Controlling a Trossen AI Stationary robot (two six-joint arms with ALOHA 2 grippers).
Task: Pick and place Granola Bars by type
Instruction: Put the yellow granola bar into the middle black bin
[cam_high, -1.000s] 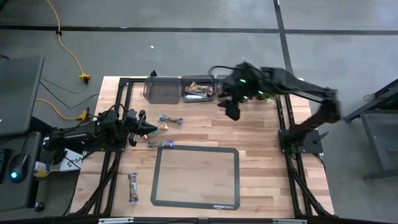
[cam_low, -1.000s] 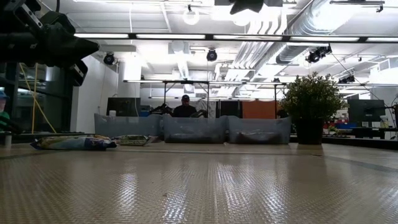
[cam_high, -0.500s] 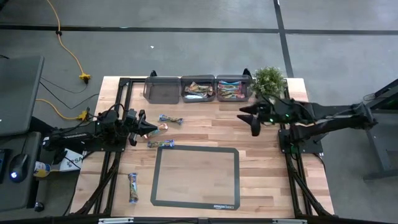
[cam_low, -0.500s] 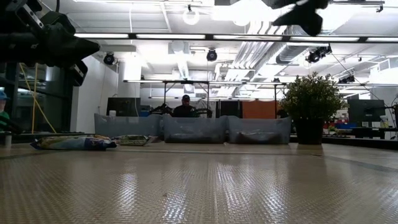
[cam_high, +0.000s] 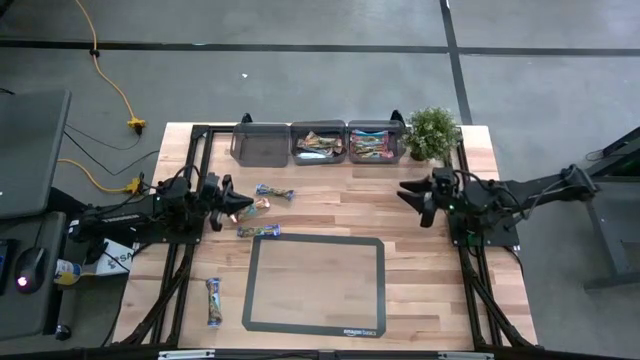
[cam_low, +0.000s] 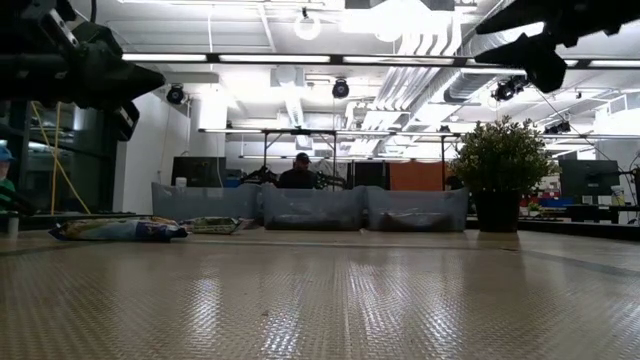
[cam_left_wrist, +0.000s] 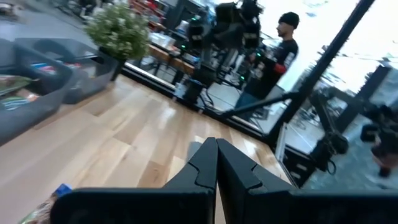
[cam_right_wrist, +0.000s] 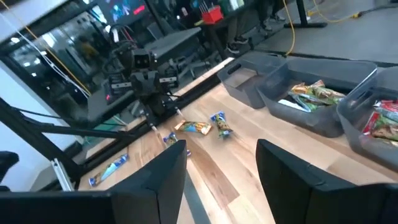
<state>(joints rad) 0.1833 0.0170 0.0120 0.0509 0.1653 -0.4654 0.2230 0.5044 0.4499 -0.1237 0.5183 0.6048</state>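
Observation:
Loose Granola Bars lie flat on the wood at the left: a blue one (cam_high: 274, 192), an orange-brown one (cam_high: 262, 205), one (cam_high: 258, 231) by the mat's far left corner, and one (cam_high: 213, 300) near the front edge. More bars fill the middle bin (cam_high: 319, 143) and the right bin (cam_high: 375, 142). My left gripper (cam_high: 238, 203) is shut and level above the wood, its tips just short of the orange-brown bar (cam_right_wrist: 194, 127). My right gripper (cam_high: 412, 196) hangs open and empty at the right side, pointing toward the table's left edge.
An empty grey bin (cam_high: 260, 142) stands at the far edge beside the two filled ones. A potted plant (cam_high: 432, 132) stands at the far right corner. A dark-framed mat (cam_high: 314, 284) lies near the front centre. A person (cam_low: 297, 172) sits beyond the table.
My right gripper has drawn back from over the far bins toward the table's right edge and a little nearer, sinking and rolling as it went. It has stayed open and empty. The bars lie as before.

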